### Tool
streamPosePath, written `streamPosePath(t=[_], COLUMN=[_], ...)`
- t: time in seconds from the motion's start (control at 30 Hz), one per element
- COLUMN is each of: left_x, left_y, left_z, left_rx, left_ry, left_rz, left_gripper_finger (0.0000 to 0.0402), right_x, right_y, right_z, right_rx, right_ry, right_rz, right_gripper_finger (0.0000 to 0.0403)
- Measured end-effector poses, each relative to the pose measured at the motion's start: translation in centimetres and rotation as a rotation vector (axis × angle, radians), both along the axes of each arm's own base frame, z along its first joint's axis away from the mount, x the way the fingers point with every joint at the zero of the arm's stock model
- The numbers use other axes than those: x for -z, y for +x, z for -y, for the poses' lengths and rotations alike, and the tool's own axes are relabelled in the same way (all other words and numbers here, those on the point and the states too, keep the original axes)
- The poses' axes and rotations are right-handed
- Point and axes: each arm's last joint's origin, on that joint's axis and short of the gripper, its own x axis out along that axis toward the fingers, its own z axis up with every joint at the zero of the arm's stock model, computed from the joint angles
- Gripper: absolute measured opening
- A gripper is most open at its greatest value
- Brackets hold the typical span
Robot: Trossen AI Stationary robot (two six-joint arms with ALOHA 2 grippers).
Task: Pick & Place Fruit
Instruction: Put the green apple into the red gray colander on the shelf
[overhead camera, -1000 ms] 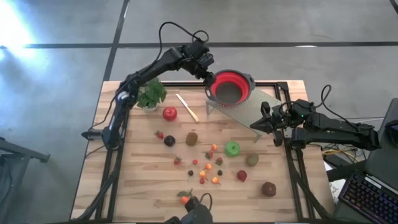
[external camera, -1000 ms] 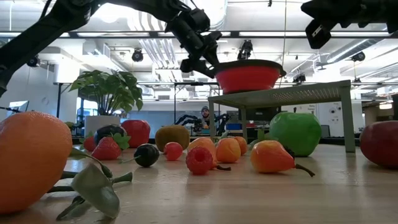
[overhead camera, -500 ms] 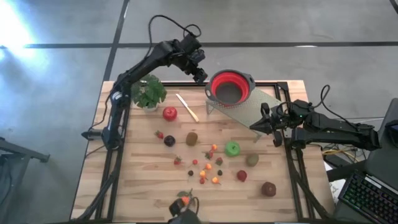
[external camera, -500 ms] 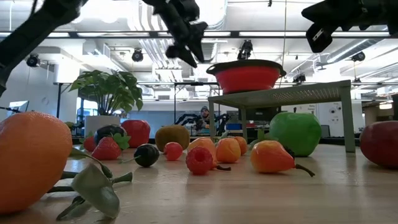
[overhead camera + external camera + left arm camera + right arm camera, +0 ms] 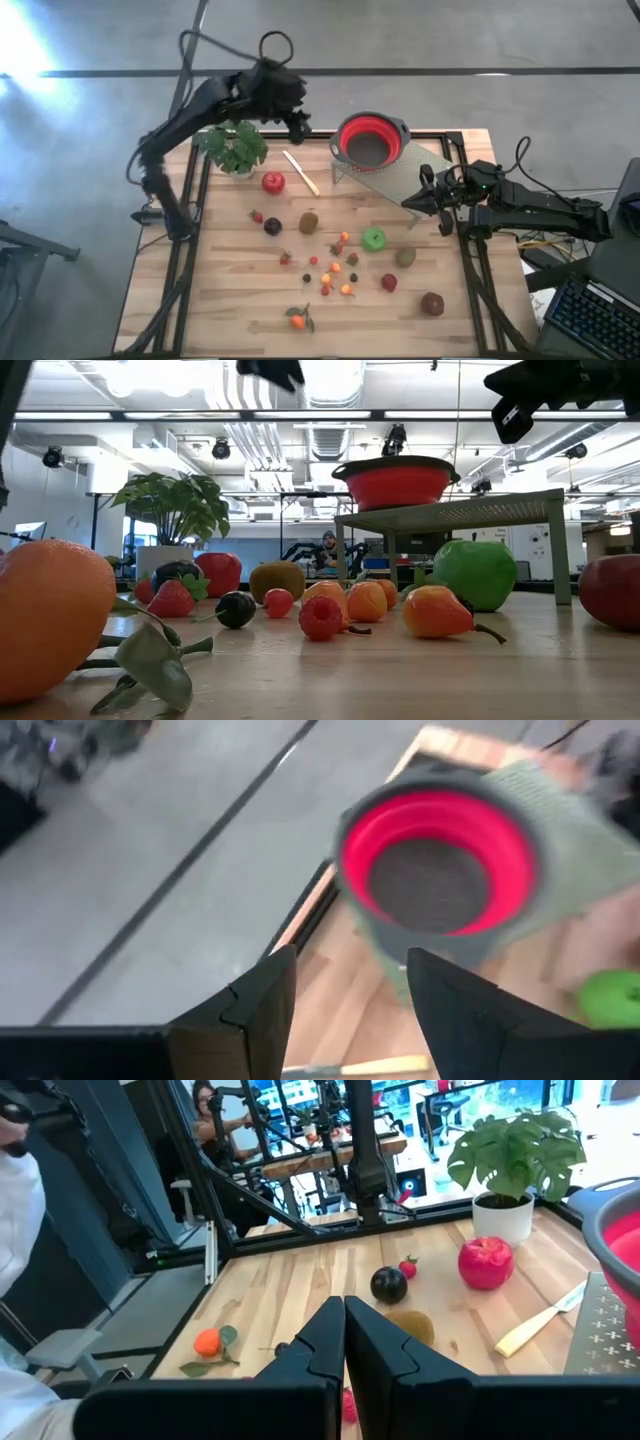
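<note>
Fruit lies scattered on the wooden table: a red apple [image 5: 272, 182], a plum [image 5: 272, 226], a kiwi [image 5: 308, 222], a green apple [image 5: 373, 238], a second kiwi [image 5: 405, 257], two more red apples [image 5: 389, 283] [image 5: 432, 303], a leafy tangerine [image 5: 297, 320], strawberries and tiny berries [image 5: 335, 268]. My left gripper [image 5: 297, 125] hangs open and empty, high over the table's far edge, left of the red colander [image 5: 372, 140]. My right gripper [image 5: 415, 200] hovers shut near the right edge, touching nothing. In the right wrist view its fingers [image 5: 345, 1330] point toward the plum [image 5: 388, 1285].
The red colander [image 5: 440, 870] stands on a grey perforated rack [image 5: 405, 172] at the far right. A potted plant [image 5: 235, 150] and a pale knife [image 5: 300, 172] sit at the far left. A person shows in the room beyond [image 5: 205, 1105].
My left gripper has drawn away from the colander's rim, moving up and toward the table's left along the far edge. The colander has stayed on the rack. My right arm has kept still.
</note>
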Motion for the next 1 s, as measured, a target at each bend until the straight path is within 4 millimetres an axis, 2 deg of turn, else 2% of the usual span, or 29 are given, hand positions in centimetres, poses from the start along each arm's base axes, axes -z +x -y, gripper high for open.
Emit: streamPosePath(t=[0.13,0.27,0.4,0.67,1.0], left_x=[-0.7,-0.4,0.4,2.3,5.4], left_y=[-1.6,-3.0,-4.5,-6.8,-7.4], left_z=[3.5,6.3,8.1,10.0,10.8], left_rx=[0.037,0.051,0.047,0.082,0.145], left_ry=[0.071,0.138,0.193,0.288,0.436], left_rz=[0.078,0.142,0.193,0.292,0.414], left_gripper_finger=[0.0197,0.0197,0.0197,0.0197,0.0197], right_x=[0.0,0.0,0.0,0.0,0.0], right_y=[0.0,0.0,0.0,0.0,0.0], right_z=[0.0,0.0,0.0,0.1,0.1], right_rx=[0.0,0.001,0.001,0.024,0.027], right_ry=[0.0,-0.002,-0.002,-0.004,-0.005], right_rz=[0.002,0.009,0.009,0.01,0.01], right_gripper_finger=[0.0008,0.0008,0.0008,0.0008,0.0008])
